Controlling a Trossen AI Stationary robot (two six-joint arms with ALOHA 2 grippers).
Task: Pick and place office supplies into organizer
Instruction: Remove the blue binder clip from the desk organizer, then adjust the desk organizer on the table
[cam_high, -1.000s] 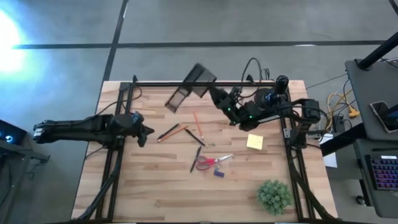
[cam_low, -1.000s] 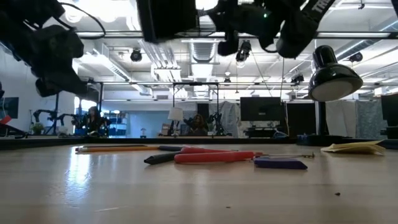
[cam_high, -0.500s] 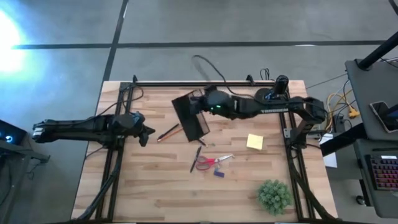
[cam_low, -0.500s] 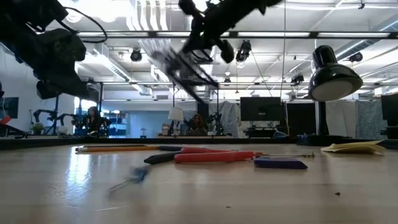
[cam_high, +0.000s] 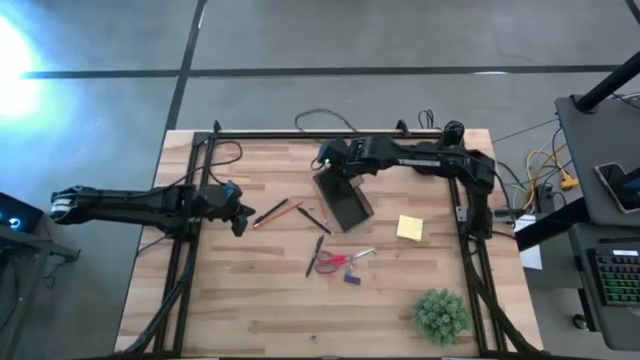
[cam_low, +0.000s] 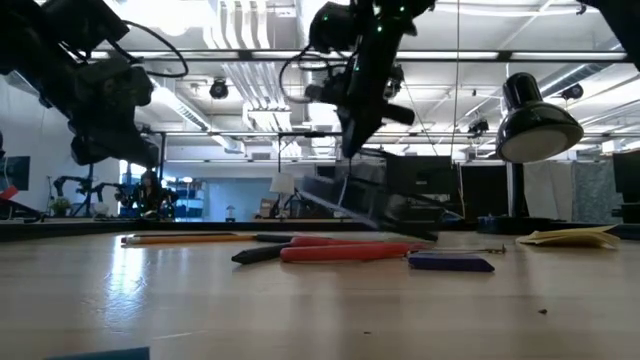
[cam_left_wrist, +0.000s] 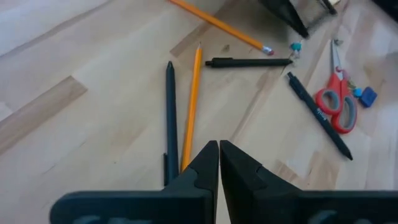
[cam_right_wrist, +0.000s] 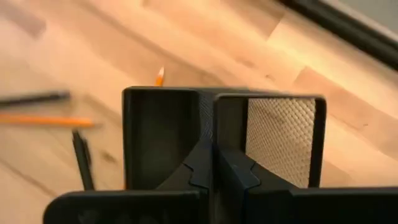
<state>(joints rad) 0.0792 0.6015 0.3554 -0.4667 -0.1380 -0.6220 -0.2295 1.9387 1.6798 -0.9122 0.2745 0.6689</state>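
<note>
Three pens (cam_left_wrist: 249, 61), two pencils (cam_left_wrist: 191, 109), one scissors (cam_left_wrist: 336, 104).

Organizer (cam_high: 341, 198): black, boxy, mesh-walled, several compartments; centre of high view, tilted, off the counter in low view, w/ right claw (cam_right_wrist: 214, 163) clamped on an inner wall. Yellow sticky pad (cam_high: 409, 228): square, flat, right of organizer, apart from it. Red-handled scissors (cam_high: 342, 259): flat, below organizer, just below centre. Tiny blue piece (cam_high: 351, 279) just under scissors. Black pen (cam_high: 315, 255) angled beside scissor handles, left side. Orange pencil (cam_high: 281, 211) & dark pen (cam_high: 268, 212) lie side by side left of organizer; another black pen (cam_high: 312, 220) near its lower-left corner.
</note>
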